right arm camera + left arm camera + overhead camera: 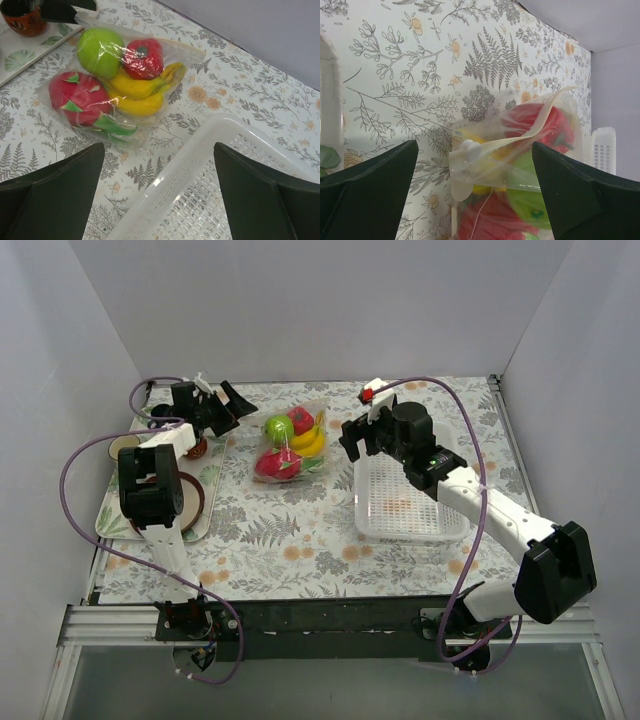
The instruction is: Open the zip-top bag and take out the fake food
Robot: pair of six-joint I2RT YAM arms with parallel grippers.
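Looking down on the fern-printed tablecloth, we see the clear, crinkly zip-top bag lying flat between the patterned tray and the white perforated plastic basket. Inside it we make out a glossy green apple, red pepper, yellow banana, pink-red fruit and small green piece. Our left gripper hovers just beside the bag's zip end, fingers spread wide and empty. Our right gripper hangs over the basket's far-left corner, near the bag, its fingers likewise parted, holding nothing.
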